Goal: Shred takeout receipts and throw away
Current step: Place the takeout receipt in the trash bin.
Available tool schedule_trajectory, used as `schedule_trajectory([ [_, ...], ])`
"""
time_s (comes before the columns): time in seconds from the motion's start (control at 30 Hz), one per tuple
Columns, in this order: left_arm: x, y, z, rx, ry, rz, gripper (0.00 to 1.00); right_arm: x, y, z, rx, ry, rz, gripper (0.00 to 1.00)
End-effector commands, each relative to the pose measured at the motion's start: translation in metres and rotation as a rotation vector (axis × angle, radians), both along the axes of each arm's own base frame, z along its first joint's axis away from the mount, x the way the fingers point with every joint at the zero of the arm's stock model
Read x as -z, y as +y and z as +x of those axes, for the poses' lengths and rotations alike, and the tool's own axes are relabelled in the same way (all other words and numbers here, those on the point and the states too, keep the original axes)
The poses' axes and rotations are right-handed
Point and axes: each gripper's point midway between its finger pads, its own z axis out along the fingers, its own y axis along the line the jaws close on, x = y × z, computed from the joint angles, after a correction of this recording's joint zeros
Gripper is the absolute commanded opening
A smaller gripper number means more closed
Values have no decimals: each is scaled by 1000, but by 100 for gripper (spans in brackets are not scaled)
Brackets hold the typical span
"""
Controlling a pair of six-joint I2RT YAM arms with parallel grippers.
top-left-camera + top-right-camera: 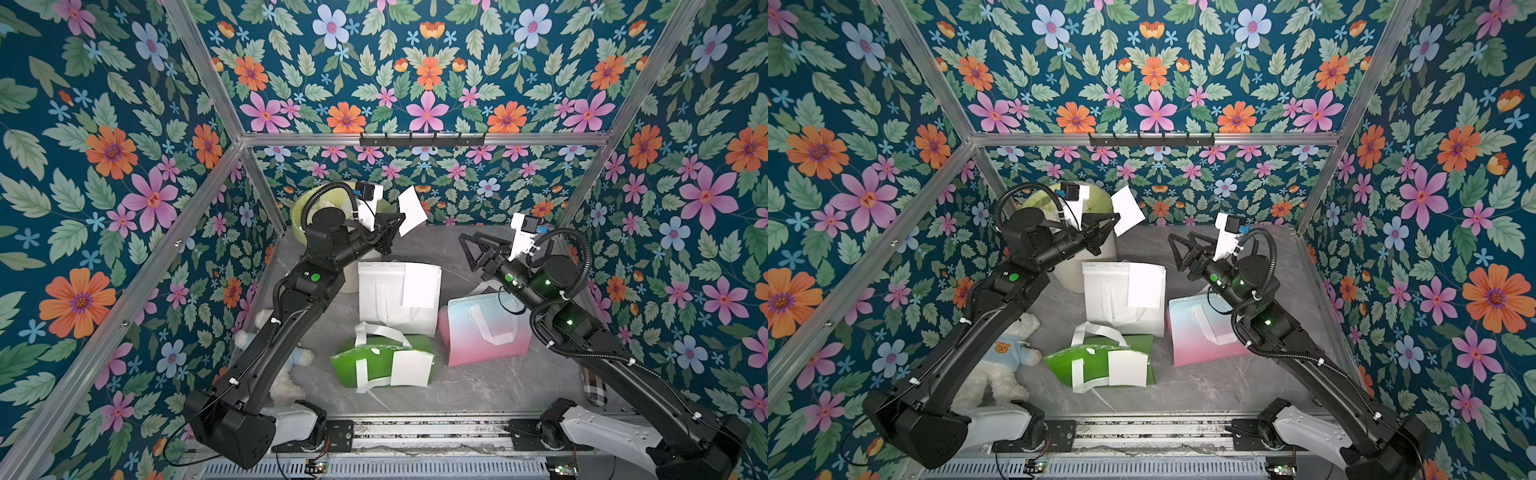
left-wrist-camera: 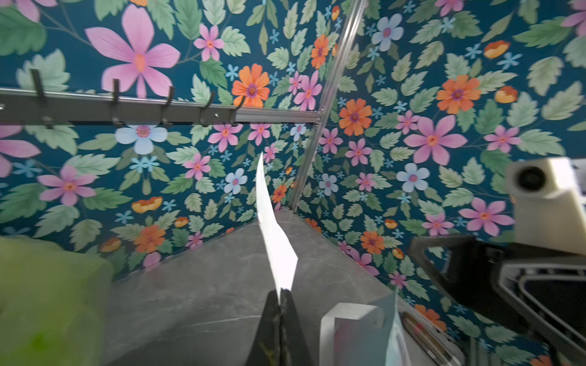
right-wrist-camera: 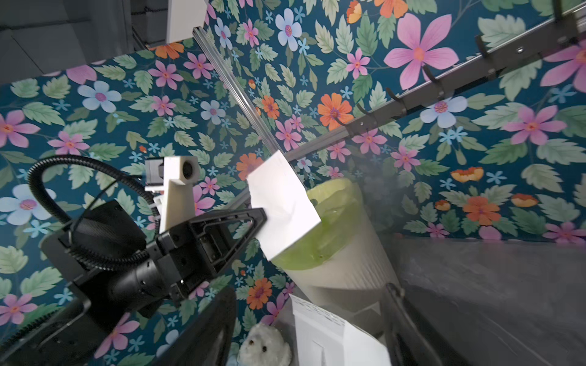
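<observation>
Near the table's far left corner, the left gripper (image 1: 400, 223) is clenched on the edge of one takeout receipt (image 1: 412, 210), raised just beside the rim of the green-lined trash bin (image 1: 300, 208). The right gripper (image 1: 466, 246) is released, apart from this sheet, with bare table (image 1: 436, 245) under the gap. A second receipt (image 1: 420, 286) lies on the white tote bag (image 1: 376, 299), a third receipt (image 1: 411, 368) on the green bag (image 1: 353, 359), nearer the front edge.

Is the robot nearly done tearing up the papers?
No. Only the held receipt looks torn. The left gripper pinches one receipt in the air near the bin; the right gripper is open, empty. Left: second receipt on the white bag, third receipt on the green bag.
</observation>
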Motion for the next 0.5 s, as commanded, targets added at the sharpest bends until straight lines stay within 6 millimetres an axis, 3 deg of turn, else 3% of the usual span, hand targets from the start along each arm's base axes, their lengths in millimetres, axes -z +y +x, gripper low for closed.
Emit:
schedule_trajectory([
  [0.0,13,41,34,-241,20,131,0,25,-14,-3,64,16,-103,73],
  [0.2,23,115,89,-489,115,136,0,45,-25,-16,80,-2,-175,73],
  [0.47,53,166,137,-669,176,212,0,76,-24,-23,46,84,-150,72],
])
